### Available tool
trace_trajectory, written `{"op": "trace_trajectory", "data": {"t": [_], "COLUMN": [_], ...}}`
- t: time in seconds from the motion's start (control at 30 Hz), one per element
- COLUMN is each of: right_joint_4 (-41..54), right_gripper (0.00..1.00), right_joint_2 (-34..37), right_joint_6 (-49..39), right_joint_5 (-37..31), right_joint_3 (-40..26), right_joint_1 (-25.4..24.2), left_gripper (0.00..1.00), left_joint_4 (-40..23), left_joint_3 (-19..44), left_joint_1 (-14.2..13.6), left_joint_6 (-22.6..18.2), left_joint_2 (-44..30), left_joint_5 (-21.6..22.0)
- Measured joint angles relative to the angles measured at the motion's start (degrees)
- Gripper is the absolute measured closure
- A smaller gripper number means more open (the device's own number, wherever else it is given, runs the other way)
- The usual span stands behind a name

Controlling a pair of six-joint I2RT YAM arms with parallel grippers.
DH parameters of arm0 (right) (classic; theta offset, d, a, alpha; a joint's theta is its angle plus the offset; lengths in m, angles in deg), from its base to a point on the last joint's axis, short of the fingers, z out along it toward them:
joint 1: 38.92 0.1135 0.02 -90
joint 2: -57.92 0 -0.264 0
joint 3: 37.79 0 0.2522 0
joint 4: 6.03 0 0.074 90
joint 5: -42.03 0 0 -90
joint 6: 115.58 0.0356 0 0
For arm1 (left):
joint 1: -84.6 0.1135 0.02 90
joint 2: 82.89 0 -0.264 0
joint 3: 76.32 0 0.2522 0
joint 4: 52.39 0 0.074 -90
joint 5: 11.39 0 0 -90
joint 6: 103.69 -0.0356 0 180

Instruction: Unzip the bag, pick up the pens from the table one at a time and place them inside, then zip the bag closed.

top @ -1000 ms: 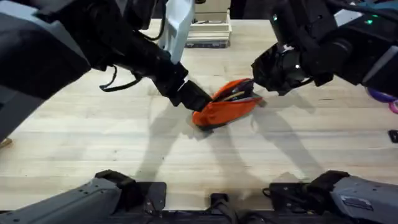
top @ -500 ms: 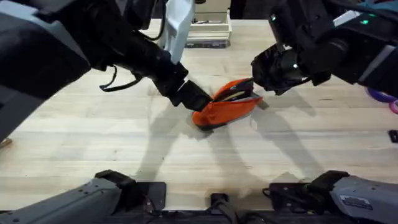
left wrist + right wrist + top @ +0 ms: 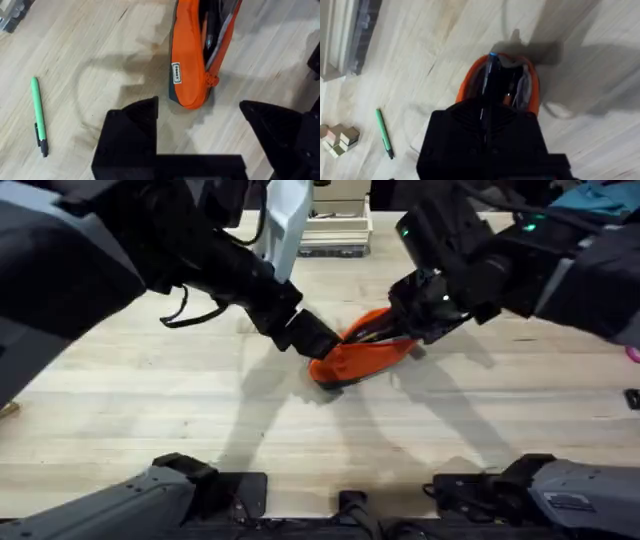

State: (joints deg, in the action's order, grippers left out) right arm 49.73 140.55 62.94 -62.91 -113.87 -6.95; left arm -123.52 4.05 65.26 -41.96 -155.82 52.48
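The orange bag [image 3: 362, 352] lies mid-table with its zipper open; in the left wrist view the bag [image 3: 186, 60] shows dark pens inside. My left gripper [image 3: 318, 340] is at the bag's left end, open [image 3: 199, 107], with its fingertips on either side of that end. My right gripper [image 3: 412, 328] hangs over the bag's right half, shut [image 3: 487, 107] on a thin dark pen [image 3: 488, 75] whose blue tip points into the open bag [image 3: 467, 82]. A green pen [image 3: 39, 116] lies on the table [image 3: 200, 430] beside the bag, also seen as the green pen [image 3: 384, 132] from the right wrist.
Small wooden blocks [image 3: 341, 140] lie near the green pen. A white stacked object [image 3: 335, 230] stands at the table's far edge. A purple item [image 3: 612, 335] lies at the right edge. Bare wood stretches in front of the bag.
My right gripper has moved left and down with the dark pen, from beside the bag's right end to over its opening. The left arm and the bag have stayed put.
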Motion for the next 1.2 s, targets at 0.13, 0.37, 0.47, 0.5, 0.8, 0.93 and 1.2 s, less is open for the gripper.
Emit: {"op": "trace_trajectory", "data": {"t": [0.13,0.37,0.47,0.5,0.8,0.93,1.2], "right_joint_4": [0.0,-0.3,-0.5,-0.5,-0.7,-0.8,-1.5], "right_gripper": [0.967,0.967,0.967,0.967,0.967,0.945,0.013], "right_joint_2": [0.7,1.7,2.9,3.4,7.9,8.1,8.1], "right_joint_6": [3.1,8.8,10.3,10.7,11.8,12.0,12.0], "right_joint_5": [0.0,0.2,0.2,0.2,0.4,0.7,0.8], "right_joint_3": [0.0,-0.1,-0.2,-0.2,-0.3,-0.3,-1.7], "right_joint_1": [2.2,5.9,6.7,6.9,7.1,7.1,7.1], "left_gripper": [0.007,0.007,0.007,0.007,0.007,0.007,0.007], "left_joint_4": [-0.1,-0.1,-0.1,-0.1,-0.1,-0.1,-0.1], "left_joint_3": [0.0,0.0,0.0,0.0,0.0,0.0,0.0], "left_joint_1": [0.0,0.0,0.0,0.0,0.0,0.0,0.0], "left_joint_6": [0.0,0.0,0.0,0.0,0.0,0.0,0.0], "left_joint_2": [0.0,0.0,0.0,0.0,0.0,0.0,0.0], "left_joint_5": [0.0,0.0,0.0,0.0,0.0,0.0,0.0]}}
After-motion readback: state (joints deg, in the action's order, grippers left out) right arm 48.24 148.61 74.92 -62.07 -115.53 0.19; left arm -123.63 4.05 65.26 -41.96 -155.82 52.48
